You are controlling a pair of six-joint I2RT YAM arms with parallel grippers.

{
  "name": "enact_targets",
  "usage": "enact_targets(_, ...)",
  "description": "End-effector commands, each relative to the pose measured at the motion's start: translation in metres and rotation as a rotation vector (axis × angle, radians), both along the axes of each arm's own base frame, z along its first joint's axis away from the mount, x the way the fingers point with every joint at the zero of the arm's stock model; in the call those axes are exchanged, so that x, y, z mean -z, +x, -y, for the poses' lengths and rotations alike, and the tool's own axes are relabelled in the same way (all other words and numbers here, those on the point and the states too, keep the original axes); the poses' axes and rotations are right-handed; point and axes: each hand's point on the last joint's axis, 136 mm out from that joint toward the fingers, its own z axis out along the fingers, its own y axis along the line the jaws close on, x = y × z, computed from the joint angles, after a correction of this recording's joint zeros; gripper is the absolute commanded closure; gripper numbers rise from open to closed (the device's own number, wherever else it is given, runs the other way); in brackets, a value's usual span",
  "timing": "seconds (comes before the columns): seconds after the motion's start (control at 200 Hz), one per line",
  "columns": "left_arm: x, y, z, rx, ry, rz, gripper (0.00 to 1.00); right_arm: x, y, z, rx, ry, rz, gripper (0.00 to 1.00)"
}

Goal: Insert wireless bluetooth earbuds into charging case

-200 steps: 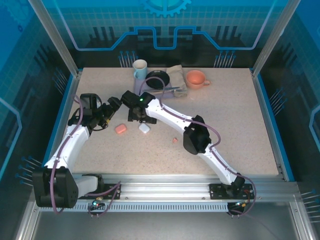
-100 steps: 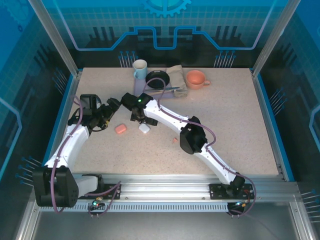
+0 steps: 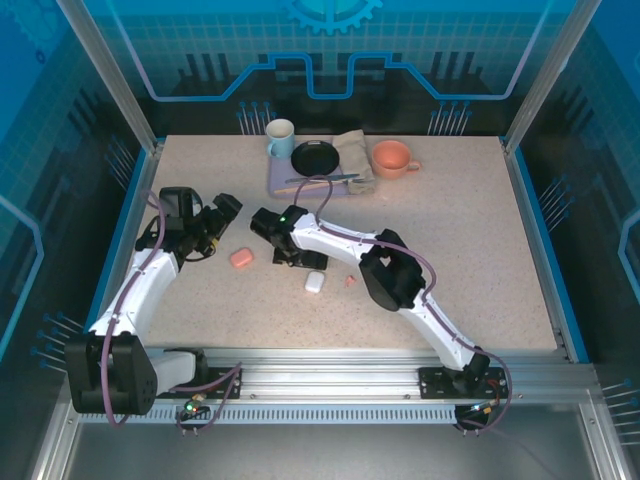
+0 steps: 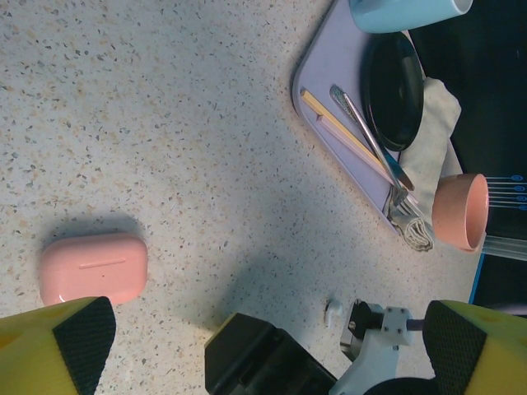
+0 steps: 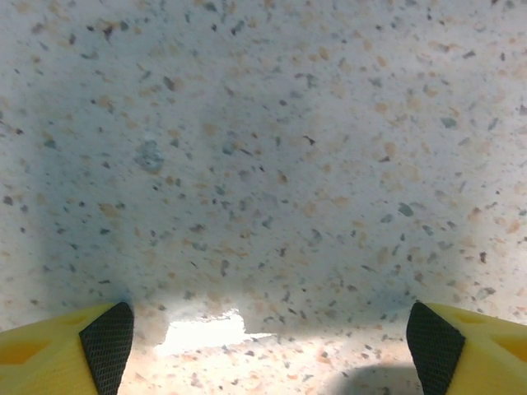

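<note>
A closed salmon-pink charging case (image 3: 241, 257) lies on the table, and in the left wrist view the pink case (image 4: 93, 267) sits at the lower left. A closed white case (image 3: 315, 282) lies further front, with a pink earbud (image 3: 349, 281) just right of it. A white earbud (image 4: 333, 312) lies on the table beside the right arm's wrist. My left gripper (image 3: 222, 210) (image 4: 265, 329) hovers open, above and left of the pink case. My right gripper (image 3: 298, 258) (image 5: 269, 337) points down at bare tabletop, open, nothing between its fingers. The other earbuds are out of sight.
A lilac tray (image 3: 281, 183) at the back holds a pale blue mug (image 3: 279, 139), a black plate (image 3: 314, 158), cutlery (image 4: 362, 136) and a folded cloth (image 3: 356, 150). An orange mug (image 3: 391, 158) stands to its right. The right arm's elbow (image 3: 385, 275) rises mid-table.
The white case has slid from beside the pink case to the front right. My right gripper has pulled back towards the front. The left arm has barely moved.
</note>
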Motion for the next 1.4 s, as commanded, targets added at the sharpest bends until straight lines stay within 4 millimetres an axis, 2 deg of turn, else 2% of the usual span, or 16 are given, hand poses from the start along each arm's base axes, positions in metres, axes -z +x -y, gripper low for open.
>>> enact_targets(0.0, -0.020, 0.003, 0.003, 0.017, -0.002, 0.059, 0.01, -0.016, -0.010, 0.003, -0.050, 0.020, 0.008, 0.08)
enact_targets(0.15, -0.020, 0.001, 0.003, 0.023, -0.002, 0.058, 0.01, -0.045, -0.016, 0.002, -0.151, 0.089, 0.049, 0.06)
enact_targets(0.28, -0.019, 0.001, 0.005, 0.026, -0.011, 0.060, 0.01, -0.056, -0.029, 0.007, -0.199, 0.110, 0.038, 0.04)
enact_targets(0.46, -0.020, 0.002, 0.005, 0.028, -0.005, 0.063, 0.01, -0.042, -0.044, 0.016, -0.143, 0.175, -0.025, 0.01)
enact_targets(0.705, -0.031, 0.005, 0.003, 0.036, 0.023, 0.072, 0.01, -0.014, -0.058, 0.012, -0.105, 0.216, -0.097, 0.00)
enact_targets(0.895, -0.034, 0.006, 0.003, 0.032, 0.018, 0.078, 0.01, -0.006, -0.054, 0.002, -0.118, 0.251, -0.121, 0.01)
enact_targets(1.065, -0.032, 0.006, 0.002, 0.023, 0.015, 0.075, 0.01, -0.003, -0.048, -0.017, -0.148, 0.296, -0.140, 0.01)
enact_targets(1.251, -0.033, 0.008, 0.002, 0.015, 0.004, 0.081, 0.01, -0.017, -0.032, -0.040, -0.210, 0.351, -0.083, 0.02)
enact_targets(1.396, -0.034, 0.010, 0.001, 0.011, 0.006, 0.086, 0.01, -0.033, -0.025, -0.045, -0.237, 0.353, -0.039, 0.02)
